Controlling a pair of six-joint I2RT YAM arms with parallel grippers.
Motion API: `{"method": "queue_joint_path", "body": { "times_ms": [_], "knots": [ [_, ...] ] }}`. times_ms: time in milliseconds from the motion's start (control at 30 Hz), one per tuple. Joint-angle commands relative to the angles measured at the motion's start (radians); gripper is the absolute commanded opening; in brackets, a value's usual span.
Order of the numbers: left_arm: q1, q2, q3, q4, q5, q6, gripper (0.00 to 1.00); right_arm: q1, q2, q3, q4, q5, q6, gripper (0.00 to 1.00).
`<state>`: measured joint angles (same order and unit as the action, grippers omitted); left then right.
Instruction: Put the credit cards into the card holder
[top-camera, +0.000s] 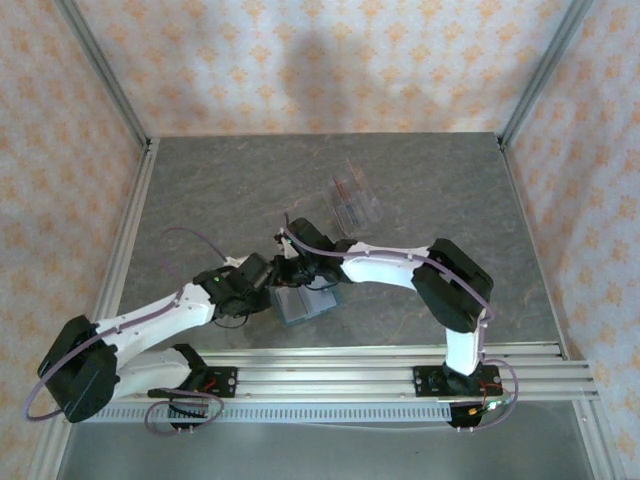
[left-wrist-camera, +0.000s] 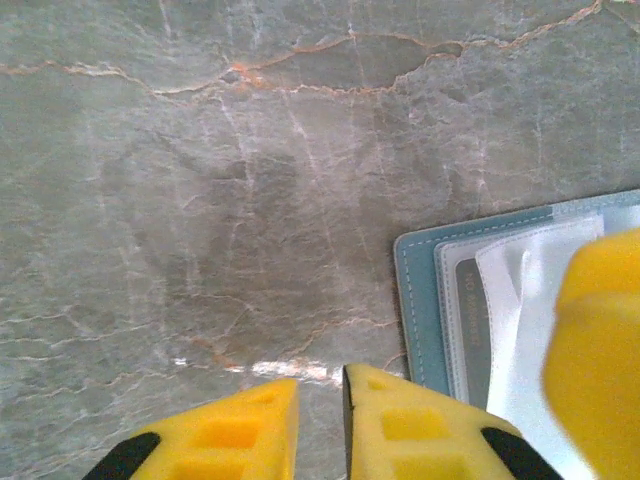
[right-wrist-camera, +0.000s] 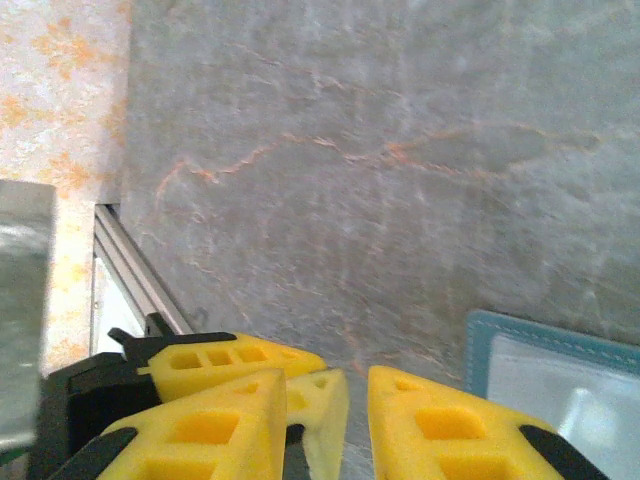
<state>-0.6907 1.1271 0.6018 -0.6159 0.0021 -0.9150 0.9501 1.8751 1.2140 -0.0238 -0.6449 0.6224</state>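
Observation:
The card holder (top-camera: 306, 303), a small teal wallet lying open with clear sleeves, rests on the grey stone table near the front. Its stitched edge (left-wrist-camera: 418, 300) shows in the left wrist view, with a grey printed insert under the plastic. My left gripper (top-camera: 257, 299) (left-wrist-camera: 320, 400) sits just left of it, jaws a narrow gap apart with nothing between them. My right gripper (top-camera: 298, 272) (right-wrist-camera: 328, 410) hovers at the wallet's far left corner, open a little and empty. The credit cards (top-camera: 343, 190), thin pieces with dark red, stand in a clear plastic stand farther back.
The two grippers crowd each other: a right fingertip (left-wrist-camera: 600, 340) overlaps the wallet in the left wrist view, and the left gripper's fingers (right-wrist-camera: 235, 362) lie beside the right gripper's. An aluminium rail (right-wrist-camera: 135, 270) borders the table. Patterned walls enclose three sides.

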Motion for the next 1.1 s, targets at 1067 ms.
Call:
{"method": "queue_joint_path", "body": {
  "times_ms": [1067],
  "knots": [
    [-0.031, 0.201, 0.081, 0.128, 0.073, 0.107, 0.52, -0.352, 0.161, 0.541, -0.777, 0.690, -0.509, 0.32]
  ]
}}
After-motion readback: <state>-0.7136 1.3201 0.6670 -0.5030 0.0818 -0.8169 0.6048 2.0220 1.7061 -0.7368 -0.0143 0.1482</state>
